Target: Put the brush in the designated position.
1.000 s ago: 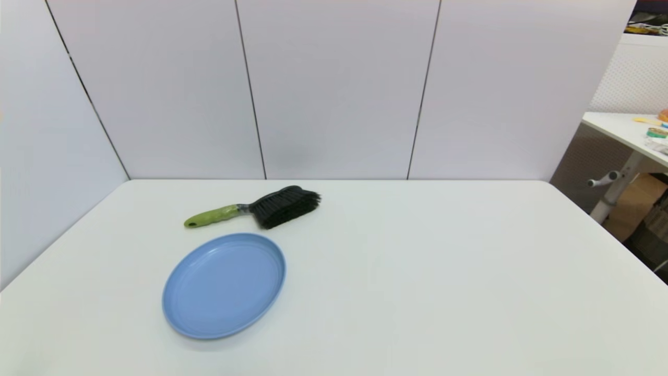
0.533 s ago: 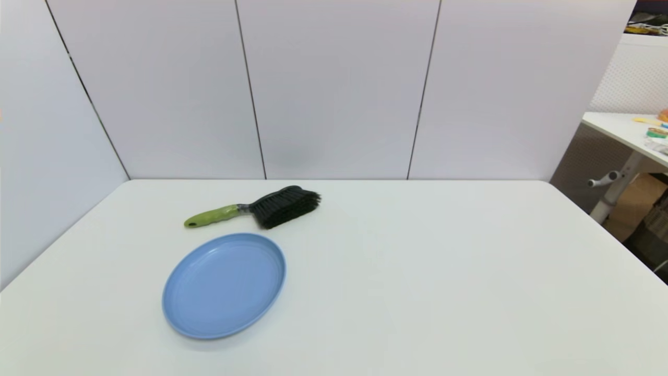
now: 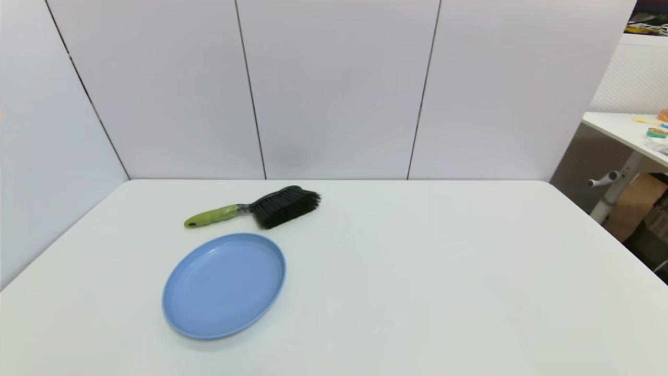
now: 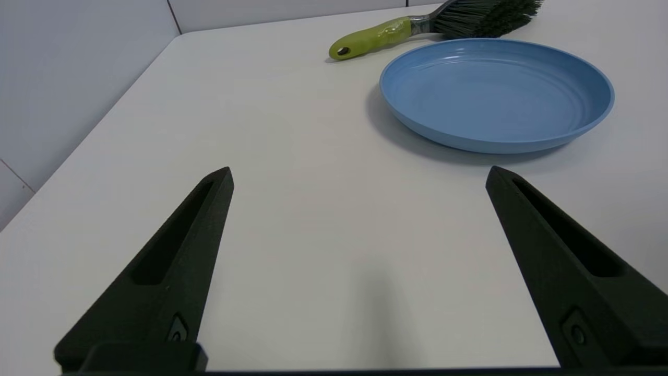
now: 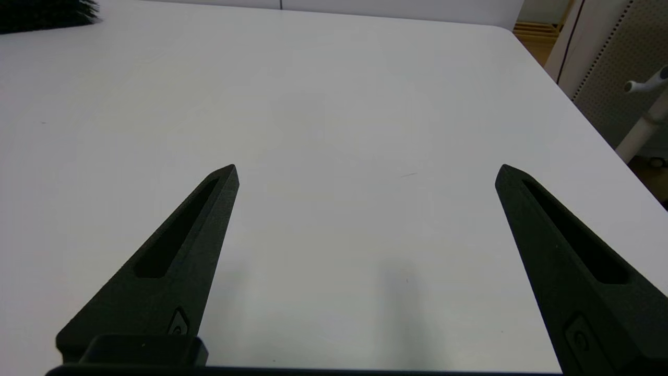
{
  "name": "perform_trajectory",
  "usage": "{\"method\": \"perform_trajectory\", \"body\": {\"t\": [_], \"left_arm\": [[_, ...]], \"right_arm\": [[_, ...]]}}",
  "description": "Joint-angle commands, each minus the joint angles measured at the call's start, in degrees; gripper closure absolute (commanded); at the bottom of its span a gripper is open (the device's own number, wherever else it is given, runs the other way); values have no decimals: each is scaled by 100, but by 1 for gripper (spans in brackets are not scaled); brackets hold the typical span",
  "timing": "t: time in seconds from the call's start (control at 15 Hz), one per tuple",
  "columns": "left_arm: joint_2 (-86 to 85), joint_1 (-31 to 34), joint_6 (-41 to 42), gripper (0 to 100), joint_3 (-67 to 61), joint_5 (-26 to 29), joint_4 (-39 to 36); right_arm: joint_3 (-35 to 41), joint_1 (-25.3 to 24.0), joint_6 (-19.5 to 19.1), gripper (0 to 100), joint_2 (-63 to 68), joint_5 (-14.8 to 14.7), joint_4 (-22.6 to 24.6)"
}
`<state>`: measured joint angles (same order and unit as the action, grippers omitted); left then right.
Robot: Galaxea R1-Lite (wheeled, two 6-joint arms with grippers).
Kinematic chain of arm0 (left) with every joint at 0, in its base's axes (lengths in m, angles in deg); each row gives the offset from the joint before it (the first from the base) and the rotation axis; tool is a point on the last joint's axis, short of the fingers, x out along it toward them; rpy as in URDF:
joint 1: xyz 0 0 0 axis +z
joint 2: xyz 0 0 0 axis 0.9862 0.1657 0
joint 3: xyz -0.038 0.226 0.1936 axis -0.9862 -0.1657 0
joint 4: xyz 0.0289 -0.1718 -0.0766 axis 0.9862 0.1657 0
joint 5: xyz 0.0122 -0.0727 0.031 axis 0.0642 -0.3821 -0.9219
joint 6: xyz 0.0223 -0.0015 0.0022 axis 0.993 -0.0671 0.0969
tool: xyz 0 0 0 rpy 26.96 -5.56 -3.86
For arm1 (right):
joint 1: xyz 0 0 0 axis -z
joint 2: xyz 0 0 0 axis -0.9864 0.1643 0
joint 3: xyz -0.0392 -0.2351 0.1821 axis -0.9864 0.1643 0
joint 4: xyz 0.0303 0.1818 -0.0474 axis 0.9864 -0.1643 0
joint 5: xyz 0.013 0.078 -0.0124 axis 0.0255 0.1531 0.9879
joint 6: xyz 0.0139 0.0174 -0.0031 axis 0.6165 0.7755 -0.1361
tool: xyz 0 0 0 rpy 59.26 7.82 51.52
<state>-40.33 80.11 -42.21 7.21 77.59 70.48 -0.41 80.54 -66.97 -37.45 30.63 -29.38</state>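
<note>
A lime-handled brush (image 3: 254,208) lies on the white worktop (image 3: 417,271) just behind a light-blue plate (image 3: 224,285), apparently not touching it. Left pincer (image 4: 360,177) and right pincer (image 5: 365,175) hover low near the worktop's front, both spread wide, holding nothing.

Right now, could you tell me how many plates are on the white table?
1. The light-blue plate lies empty on the robot's left half of the white table, just nearer the robot than the brush, apart from it. No other plate shows in any view.
</note>
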Motion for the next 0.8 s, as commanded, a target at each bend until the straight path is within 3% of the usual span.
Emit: {"method": "perform_trajectory", "body": {"t": [0.07,0.8], "left_arm": [[13,0,-56,0,-29,-6,-5],[13,0,-74,0,-29,-15,4]], "right_arm": [[9,0,-4,0,-10,3,0],[9,0,-4,0,-10,3,0]]}}
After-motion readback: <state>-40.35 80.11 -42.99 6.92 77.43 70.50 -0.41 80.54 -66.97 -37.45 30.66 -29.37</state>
